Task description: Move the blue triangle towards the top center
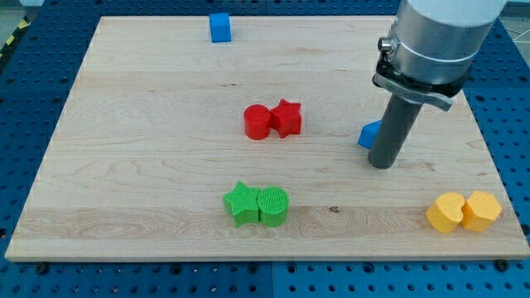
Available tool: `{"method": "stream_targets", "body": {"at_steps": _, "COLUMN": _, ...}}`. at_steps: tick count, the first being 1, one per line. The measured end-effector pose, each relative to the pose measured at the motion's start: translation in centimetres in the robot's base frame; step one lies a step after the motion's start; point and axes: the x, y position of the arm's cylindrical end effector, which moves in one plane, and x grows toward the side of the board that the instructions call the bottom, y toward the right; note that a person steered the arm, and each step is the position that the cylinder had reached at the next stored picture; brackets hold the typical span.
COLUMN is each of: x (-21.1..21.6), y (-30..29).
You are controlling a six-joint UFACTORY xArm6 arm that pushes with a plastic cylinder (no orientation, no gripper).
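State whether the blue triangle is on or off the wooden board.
On. The blue triangle rests on the board, partly hidden behind my tip, right of centre.

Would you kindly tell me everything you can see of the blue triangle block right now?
The blue triangle block looks like matte plastic and lies flat on the wooden board, towards the view's right. Only its left part shows; the dark rod hides the rest. My tip sits right beside it, slightly lower in the view, apparently touching. No other block touches it; the red pair lies to its left.
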Motion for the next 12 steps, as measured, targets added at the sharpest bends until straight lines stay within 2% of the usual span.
{"method": "stream_targets", "body": {"at_steps": 2, "x": -3.4, "y": 4.1}}
{"method": "stream_targets", "body": {"at_steps": 3, "x": -3.6, "y": 2.3}}
{"method": "stream_targets", "body": {"at_steps": 5, "x": -0.7, "y": 3.4}}
{"method": "stream_targets", "body": {"at_steps": 8, "x": -2.5, "y": -1.6}}
{"method": "stream_targets", "body": {"at_steps": 10, "x": -6.2, "y": -4.3}}
{"method": "stream_targets", "body": {"at_steps": 12, "x": -6.5, "y": 0.3}}
